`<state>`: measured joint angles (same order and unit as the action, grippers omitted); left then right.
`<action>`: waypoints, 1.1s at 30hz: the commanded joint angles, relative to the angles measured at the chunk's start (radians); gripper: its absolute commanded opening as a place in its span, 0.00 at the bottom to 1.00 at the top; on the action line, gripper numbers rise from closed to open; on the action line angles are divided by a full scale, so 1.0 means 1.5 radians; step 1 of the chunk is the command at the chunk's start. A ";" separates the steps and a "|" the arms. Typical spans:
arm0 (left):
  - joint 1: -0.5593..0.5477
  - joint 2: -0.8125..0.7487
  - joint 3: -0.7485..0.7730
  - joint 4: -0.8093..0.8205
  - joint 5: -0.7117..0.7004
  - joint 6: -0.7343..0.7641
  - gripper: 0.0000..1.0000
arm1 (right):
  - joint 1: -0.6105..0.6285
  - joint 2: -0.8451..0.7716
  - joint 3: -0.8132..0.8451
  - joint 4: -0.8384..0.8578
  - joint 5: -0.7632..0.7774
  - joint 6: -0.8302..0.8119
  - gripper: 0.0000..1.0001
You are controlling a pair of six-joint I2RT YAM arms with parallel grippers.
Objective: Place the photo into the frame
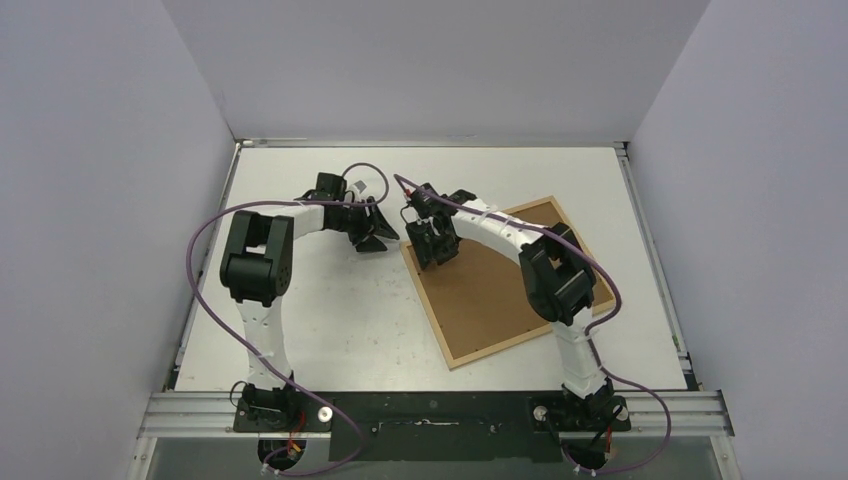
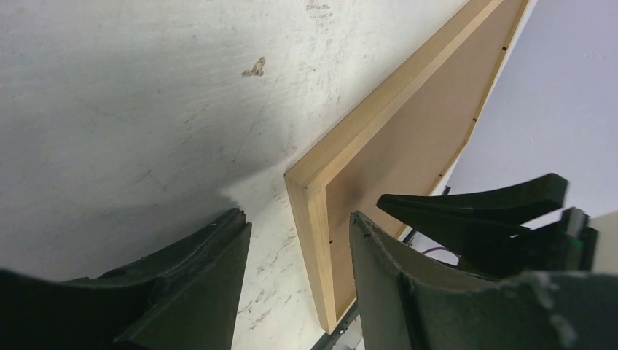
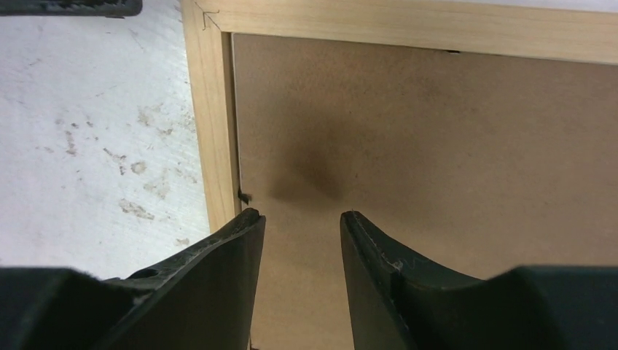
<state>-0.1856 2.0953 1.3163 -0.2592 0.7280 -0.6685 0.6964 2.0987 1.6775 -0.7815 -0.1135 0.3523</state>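
Observation:
The light-wood frame [image 1: 430, 312] lies face down on the table, right of centre, with the brown backing board [image 1: 500, 290] inside it. The photo is out of view. My left gripper [image 1: 375, 238] is open at the frame's far left corner. In the left wrist view the frame's wooden edge [image 2: 313, 226] stands between its spread fingers [image 2: 211, 255]. My right gripper [image 1: 437, 258] is open and empty, low over the backing board [image 3: 437, 160] just inside the frame's left rail [image 3: 211, 131]. Its gap [image 3: 300, 217] shows only board.
The white table [image 1: 320, 320] is scuffed and bordered by grey walls on three sides. The two grippers are close together at the frame's corner. A right finger [image 2: 474, 208] shows in the left wrist view, and a left finger [image 3: 65, 7] in the right wrist view.

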 commanded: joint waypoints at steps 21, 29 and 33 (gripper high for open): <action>-0.010 0.031 0.046 -0.052 -0.022 0.065 0.43 | 0.013 0.055 -0.023 0.009 0.000 -0.005 0.47; -0.009 0.027 0.044 -0.054 -0.027 0.064 0.43 | 0.022 0.081 -0.040 0.013 0.037 -0.017 0.46; -0.002 0.010 0.034 -0.042 -0.035 0.064 0.42 | 0.031 0.111 -0.048 0.006 0.089 -0.018 0.45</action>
<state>-0.1963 2.1250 1.3605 -0.3069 0.7269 -0.6060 0.7292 2.1548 1.6756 -0.7666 -0.0826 0.3431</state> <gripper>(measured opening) 0.425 0.457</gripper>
